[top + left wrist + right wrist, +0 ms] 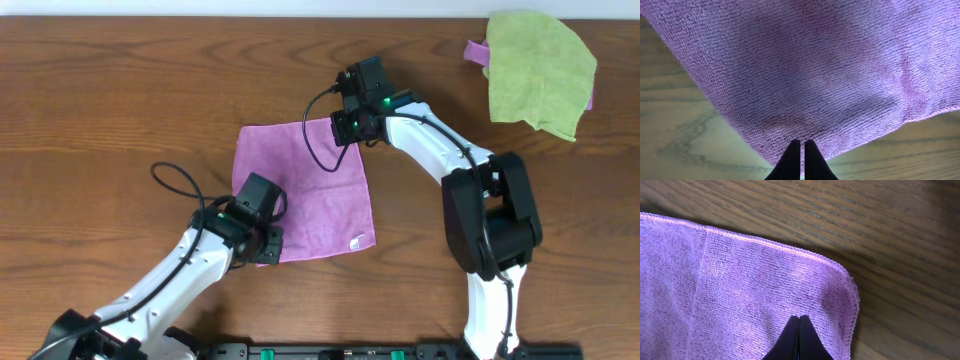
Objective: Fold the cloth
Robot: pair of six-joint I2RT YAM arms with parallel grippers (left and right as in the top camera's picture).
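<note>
Left claw (800, 143), right claw (799, 317), one purple cloth (305, 190)

Square purple terry cloth (305, 190): soft, matt looped pile in fine ribbed rows, with a thin stitched hem. Brown wooden table (120, 90): smooth, pronounced grain, low sheen. Smaller lime-green cloth (540, 70): soft, matt textile. White arm shells (440, 150): smooth, glossy plastic. Left claw (802, 145) and right claw (798, 322): black, smooth, matt.

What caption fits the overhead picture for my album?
Left tool and right tool, both shut, at opposite corners of the flat purple cloth.
</note>
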